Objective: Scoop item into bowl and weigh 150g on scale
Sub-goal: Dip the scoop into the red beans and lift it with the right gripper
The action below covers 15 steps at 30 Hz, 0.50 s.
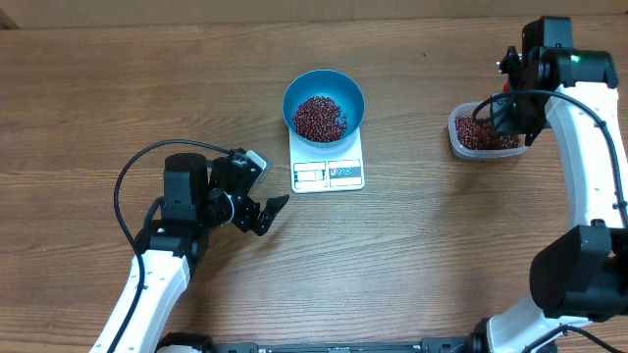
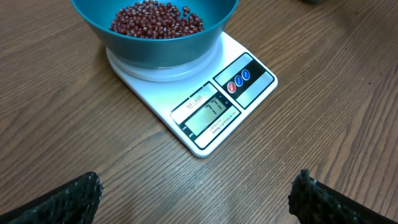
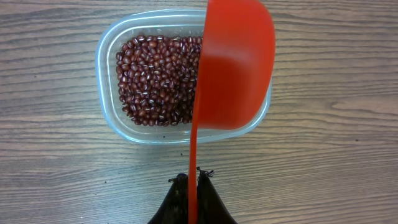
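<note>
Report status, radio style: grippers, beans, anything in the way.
Left gripper open, empty, facing scale. Right gripper shut on red scoop, over clear tub. Beans in bowl on scale, display 77. No obstruction seen.

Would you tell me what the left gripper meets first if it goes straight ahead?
Probably the scale, at its display edge, before the bowl on it; height is unclear.

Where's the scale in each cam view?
Overhead: scale at centre, under the bowl.
Left wrist: scale upper middle, display toward camera.
Right wrist: not in view; only clear tub and red scoop.
Shared landmark: the teal bowl sits on it in both; clear tub links right wrist to overhead.
</note>
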{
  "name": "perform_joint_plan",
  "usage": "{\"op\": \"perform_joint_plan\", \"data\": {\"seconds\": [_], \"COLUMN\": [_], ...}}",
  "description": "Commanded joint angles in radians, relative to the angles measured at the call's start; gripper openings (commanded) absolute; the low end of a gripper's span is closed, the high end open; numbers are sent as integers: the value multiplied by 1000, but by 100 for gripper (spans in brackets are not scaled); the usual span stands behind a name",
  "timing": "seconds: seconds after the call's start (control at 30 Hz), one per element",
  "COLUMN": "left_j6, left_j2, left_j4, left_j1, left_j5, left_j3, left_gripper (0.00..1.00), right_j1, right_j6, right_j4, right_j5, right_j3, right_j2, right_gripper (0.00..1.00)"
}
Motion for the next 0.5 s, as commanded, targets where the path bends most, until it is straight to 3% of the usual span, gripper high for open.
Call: {"op": "perform_joint_plan", "data": {"seconds": [0.0,0.47], "left_j6": [-11,-11], "left_j2": [3,3], "left_j4": [3,3], "left_j1": [-8,-8], "left_j5": [8,8], "left_j3": [3,3], "left_gripper": [100,100], "right_j1": [-4,-4], "right_j6": [-5,-116], "right_j4": [8,134], "right_j5": [15,23], "right_j3": [-9,-127], "right_j2": [-1,0], "right_gripper": [4,4]}}
